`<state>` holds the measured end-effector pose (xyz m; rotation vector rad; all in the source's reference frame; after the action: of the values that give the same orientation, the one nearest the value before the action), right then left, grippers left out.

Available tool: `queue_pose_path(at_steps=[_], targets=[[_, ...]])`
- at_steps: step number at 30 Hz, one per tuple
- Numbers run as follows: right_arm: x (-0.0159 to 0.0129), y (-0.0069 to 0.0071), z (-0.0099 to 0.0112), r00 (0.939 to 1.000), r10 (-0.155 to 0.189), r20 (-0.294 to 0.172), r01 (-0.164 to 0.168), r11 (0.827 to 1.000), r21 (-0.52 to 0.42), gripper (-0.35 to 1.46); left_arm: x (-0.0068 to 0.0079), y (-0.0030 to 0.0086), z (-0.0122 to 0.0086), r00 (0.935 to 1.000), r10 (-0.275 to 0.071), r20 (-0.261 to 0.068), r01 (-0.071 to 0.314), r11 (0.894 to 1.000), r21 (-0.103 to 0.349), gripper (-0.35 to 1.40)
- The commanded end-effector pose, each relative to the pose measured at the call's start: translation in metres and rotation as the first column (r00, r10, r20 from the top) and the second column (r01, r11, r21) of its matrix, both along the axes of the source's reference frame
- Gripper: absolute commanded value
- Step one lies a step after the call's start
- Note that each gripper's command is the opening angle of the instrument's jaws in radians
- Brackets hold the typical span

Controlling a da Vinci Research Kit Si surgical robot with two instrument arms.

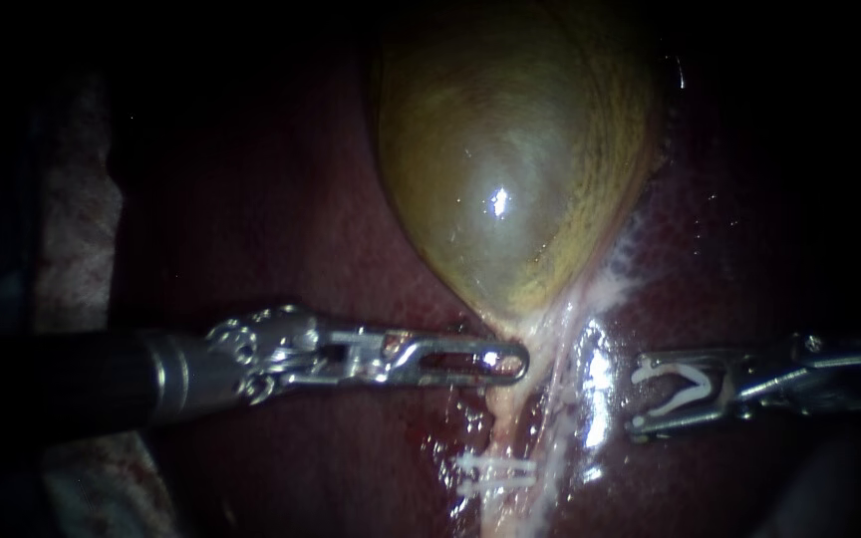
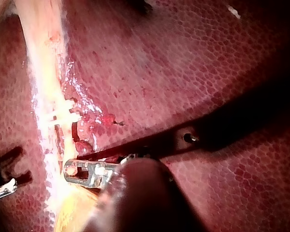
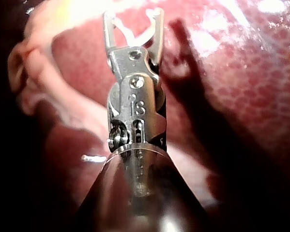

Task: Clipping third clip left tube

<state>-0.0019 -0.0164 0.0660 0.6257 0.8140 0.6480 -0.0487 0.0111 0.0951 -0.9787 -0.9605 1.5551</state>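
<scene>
**Item 1.** Small stamped characters on the silver metal head of the slender, dark-shafted right instrument (image 3: 133, 19). They sit on the flat face behind its two pivot pins, just behind the jaws that carry a white open clip (image 3: 137, 35). They show in the right wrist view only and are not transcribed.

**Other entries.** None. No further text, label, brand, number or sign can be read in the endoscope view or the left wrist view.
</scene>
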Motion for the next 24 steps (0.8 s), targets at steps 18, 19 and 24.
queue_pose_path(at_steps=[18, 19, 24], targets=[[0.0031, -0.001, -0.0004, 0.9998, 0.016, 0.009, -0.016, 1.0, -0.001, 0.59, 0.0012, -0.0006, -0.0017, 1.0, 0.004, 0.007, -0.004, 1.0, 0.006, -0.35], [0.0034, -0.001, -0.0005, 0.9998, 0.017, 0.01, -0.017, 1.0, -0.001, 0.59, 0.0014, -0.0008, -0.0019, 1.0, 0.007, 0.005, -0.007, 1.0, 0.007, -0.35], [0.0047, -0.0013, -0.0006, 0.9996, 0.025, 0.015, -0.025, 1.0, -0.002, 0.6, 0.002, -0.0011, -0.0028, 0.9999, 0.01, 0.007, -0.01, 1.0, 0.01, -0.35]])
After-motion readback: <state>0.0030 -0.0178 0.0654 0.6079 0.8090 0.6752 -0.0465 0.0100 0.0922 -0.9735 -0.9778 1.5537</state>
